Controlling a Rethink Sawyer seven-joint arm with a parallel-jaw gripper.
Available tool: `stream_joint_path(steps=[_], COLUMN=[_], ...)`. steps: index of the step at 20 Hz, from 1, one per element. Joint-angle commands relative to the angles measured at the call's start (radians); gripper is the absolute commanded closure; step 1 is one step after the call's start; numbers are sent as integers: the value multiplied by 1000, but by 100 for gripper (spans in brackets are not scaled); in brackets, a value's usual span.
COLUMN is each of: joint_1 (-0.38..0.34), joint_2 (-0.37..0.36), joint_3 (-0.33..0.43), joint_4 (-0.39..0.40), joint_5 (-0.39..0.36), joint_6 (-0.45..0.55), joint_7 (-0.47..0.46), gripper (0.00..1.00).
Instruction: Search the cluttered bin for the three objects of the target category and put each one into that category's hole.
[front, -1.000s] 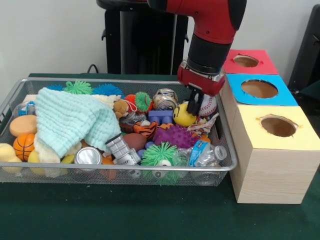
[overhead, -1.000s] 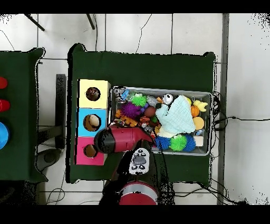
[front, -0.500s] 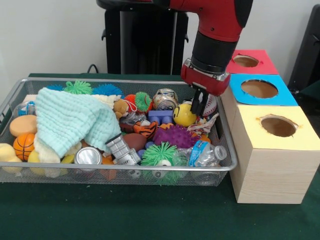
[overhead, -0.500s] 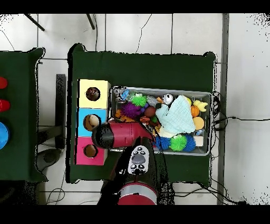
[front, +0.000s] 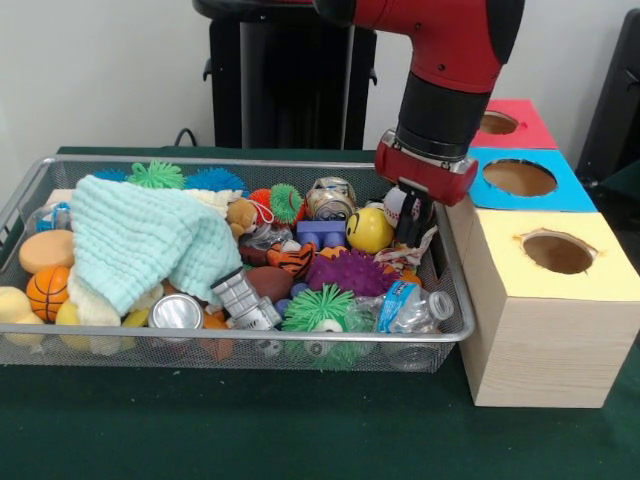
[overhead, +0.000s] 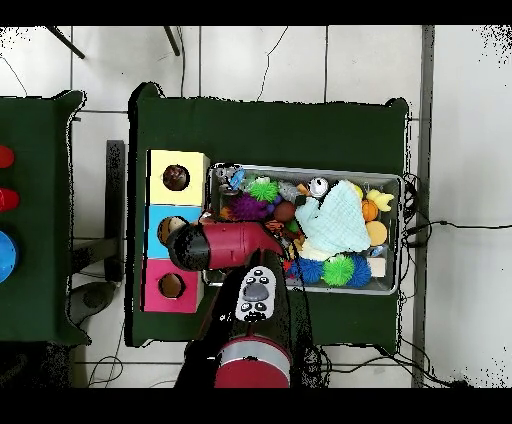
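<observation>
The arm (front: 447, 70) has swung sideways toward the boxes (front: 545, 300) — a second ago its gripper (front: 412, 215) hung beside the yellow ball (front: 368, 230); now it sits at the bin's (front: 250, 345) end by the baseball (front: 397, 208), just beside the blue box (front: 523, 180). Overhead, the arm's head (overhead: 200, 247) has slid off the bin's edge — now partly covering the blue box's hole (overhead: 170, 228).
</observation>
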Motion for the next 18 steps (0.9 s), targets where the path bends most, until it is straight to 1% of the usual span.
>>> stream_joint_path(steps=[1,6,8,10,13,18], joint_1=[0,-24,-27,-28,-66,-78], joint_2=[44,54,55,55,56,56], joint_3=[74,97,99,96,143,155], joint_4=[-63,-66,-77,-84,-74,-78], joint_5=[41,29,11,8,3,-8], joint_6=[21,3,22,36,20,20], joint_7=[83,54,24,16,-17,-25], gripper=[100,100,100,100,100,100])
